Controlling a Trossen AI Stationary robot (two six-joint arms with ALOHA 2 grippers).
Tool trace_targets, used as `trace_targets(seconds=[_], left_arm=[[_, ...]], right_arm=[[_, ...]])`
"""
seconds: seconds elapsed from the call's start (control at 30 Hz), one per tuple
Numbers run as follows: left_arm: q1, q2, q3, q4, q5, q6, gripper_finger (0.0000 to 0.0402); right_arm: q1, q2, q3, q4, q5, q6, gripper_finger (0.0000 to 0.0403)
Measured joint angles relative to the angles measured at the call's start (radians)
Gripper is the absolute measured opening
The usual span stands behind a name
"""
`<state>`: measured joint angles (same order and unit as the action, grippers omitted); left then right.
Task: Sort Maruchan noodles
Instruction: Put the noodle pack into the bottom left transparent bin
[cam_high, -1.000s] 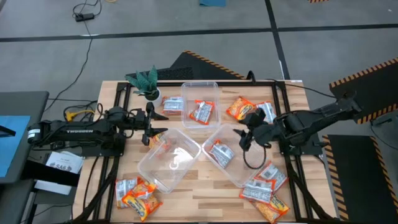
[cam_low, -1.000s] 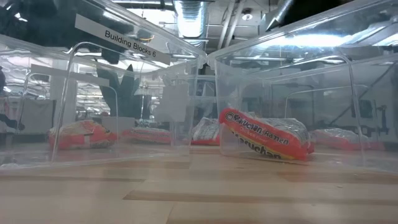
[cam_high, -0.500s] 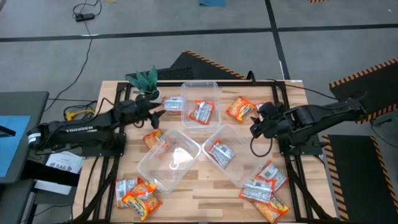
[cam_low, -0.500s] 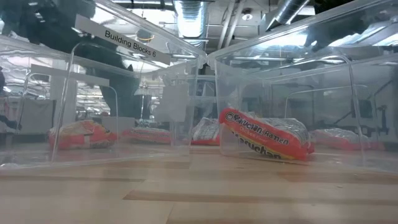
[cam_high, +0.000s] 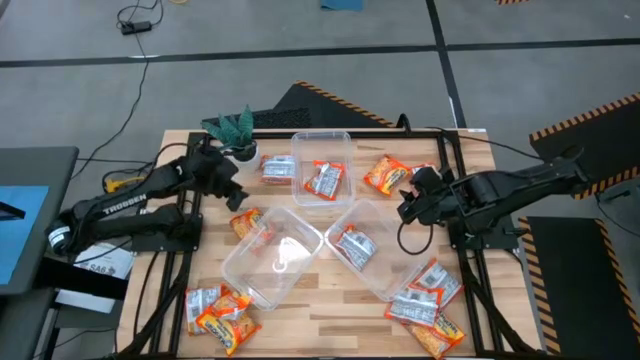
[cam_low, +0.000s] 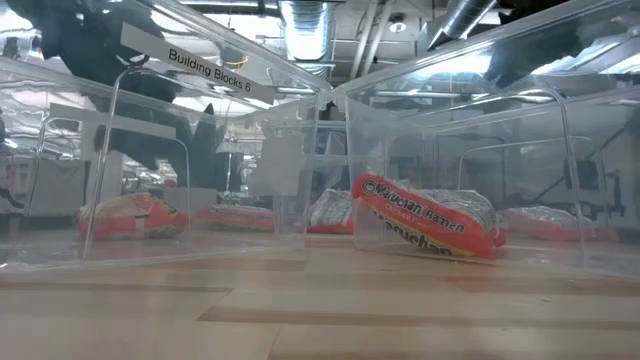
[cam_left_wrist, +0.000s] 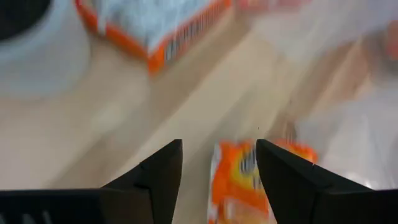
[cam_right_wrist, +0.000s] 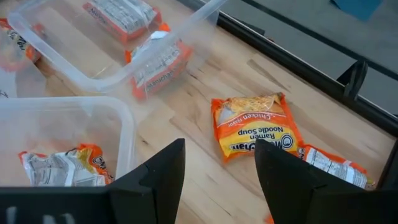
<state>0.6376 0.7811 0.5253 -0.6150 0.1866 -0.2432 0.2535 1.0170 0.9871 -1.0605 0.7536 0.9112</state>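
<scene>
Maruchan packets lie scattered. An orange packet (cam_high: 245, 222) (cam_left_wrist: 239, 180) rests flat by the left clear tub's (cam_high: 270, 255) far corner. My left gripper (cam_high: 236, 193) (cam_left_wrist: 217, 168) is open above it, the packet showing between the fingers. A silver packet (cam_high: 278, 168) (cam_left_wrist: 155, 25) lies beyond it. My right gripper (cam_high: 407, 206) (cam_right_wrist: 221, 171) is open above the table, facing an orange chicken packet (cam_high: 385, 175) (cam_right_wrist: 255, 127) and a silver one (cam_high: 430, 178) (cam_right_wrist: 329, 165). The right tub (cam_high: 380, 285) holds a silver packet (cam_high: 353, 245) (cam_low: 425, 225). The far tub (cam_high: 298, 150) holds another packet (cam_high: 324, 178).
A small potted plant (cam_high: 233, 130) stands at the far left, close behind my left arm. More packets lie in clusters at the near left (cam_high: 215, 310) and near right (cam_high: 430, 305). Black frame rails (cam_high: 450, 170) run along the table's sides.
My left gripper has left the left tub's far corner, swung toward the far edge and then back toward the table's left; the orange packet stays on the table there. My right gripper has moved from over the right tub toward the far-right packets.
</scene>
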Motion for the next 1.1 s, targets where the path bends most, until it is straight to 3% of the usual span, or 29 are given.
trace_targets(seconds=[0.27, 0.53, 0.8, 1.1], left_arm=[[-0.036, 0.062, -0.004, -0.049, 0.194, -0.101, 0.0179], [-0.139, 0.140, -0.004, -0.085, 0.160, -0.224, 0.0178], [-0.246, 0.185, -0.005, -0.068, -0.009, -0.284, 0.0178], [-0.322, 0.232, -0.006, -0.013, -0.020, -0.303, 0.0178]], right_arm=[[0.000, 0.036, 0.000, -0.001, -0.003, -0.003, 0.0214], [0.000, 0.036, 0.000, -0.001, -0.010, -0.002, 0.0214], [0.000, 0.036, 0.000, -0.001, -0.011, -0.002, 0.0214], [0.002, 0.036, 0.000, -0.001, -0.012, -0.003, 0.0214]])
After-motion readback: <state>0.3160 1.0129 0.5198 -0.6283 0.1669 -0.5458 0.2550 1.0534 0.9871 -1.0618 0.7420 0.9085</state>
